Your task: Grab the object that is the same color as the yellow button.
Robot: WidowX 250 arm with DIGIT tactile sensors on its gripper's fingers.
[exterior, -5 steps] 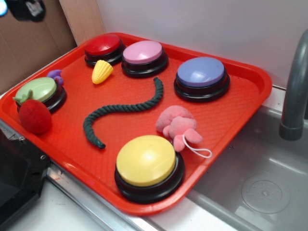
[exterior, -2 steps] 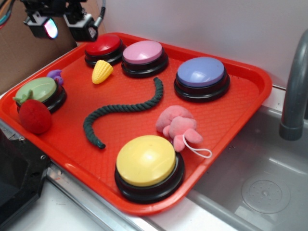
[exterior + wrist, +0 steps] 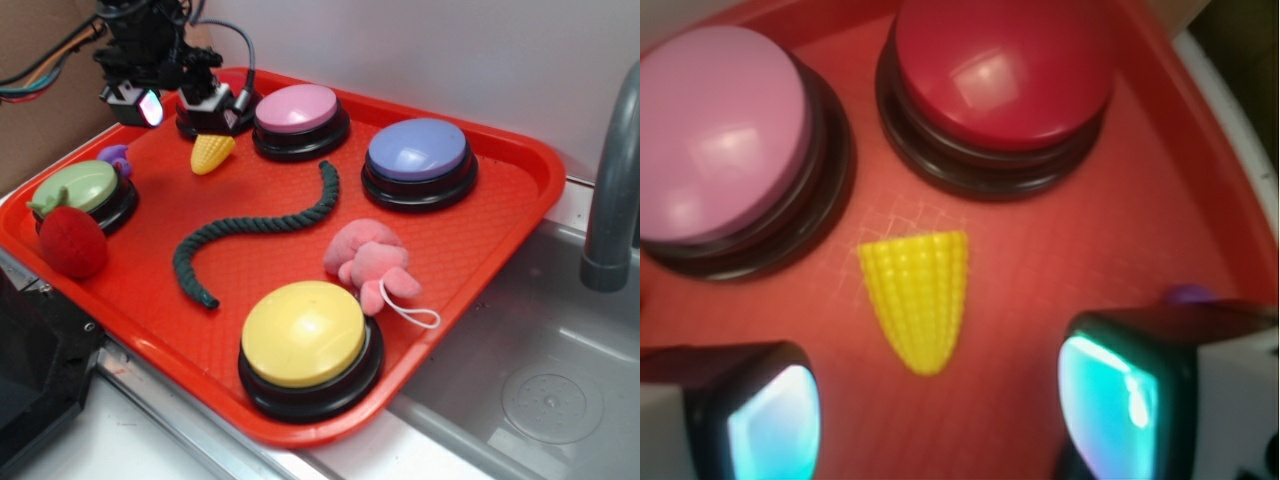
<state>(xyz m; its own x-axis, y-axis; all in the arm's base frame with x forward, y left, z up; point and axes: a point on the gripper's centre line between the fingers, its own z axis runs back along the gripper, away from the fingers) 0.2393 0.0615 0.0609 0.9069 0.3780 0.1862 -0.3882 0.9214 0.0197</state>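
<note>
Corn cob, the one yellow toy matching the single yellow button, lies on the red tray just in front of the red button and pink button. We see it ahead of our end effector, whose fingers stand spread and empty, its long axis running lengthwise between them. We count five buttons.
</note>
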